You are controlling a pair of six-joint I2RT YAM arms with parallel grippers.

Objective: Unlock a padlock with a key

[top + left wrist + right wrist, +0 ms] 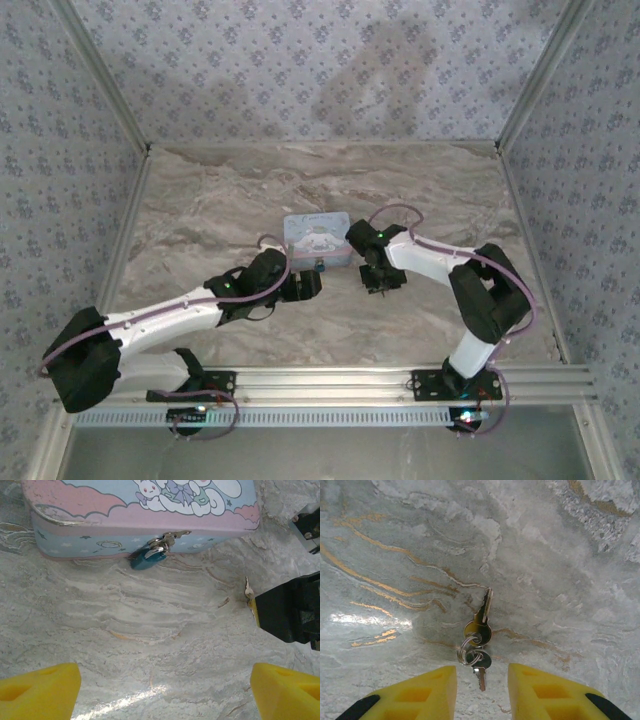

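A tiny dark bluish padlock (147,558) hangs from the metal clasp on the front of the pale blue cartoon tin (140,515). The padlock (321,266) sits just below the tin (316,238) in the top view. Two small keys on a ring (478,642) lie flat on the marble, one pointing away and one pointing toward the camera. My right gripper (482,690) hovers over them, open, its yellow fingers (420,695) either side of the nearer key. My left gripper (165,690) is open wide over bare marble, short of the padlock. The right gripper (380,277) shows to the tin's right.
The marble tabletop (220,200) is walled by patterned panels on three sides. In the left wrist view the right arm's black gripper body (290,607) stands at the right. An aluminium rail (330,380) runs along the near edge.
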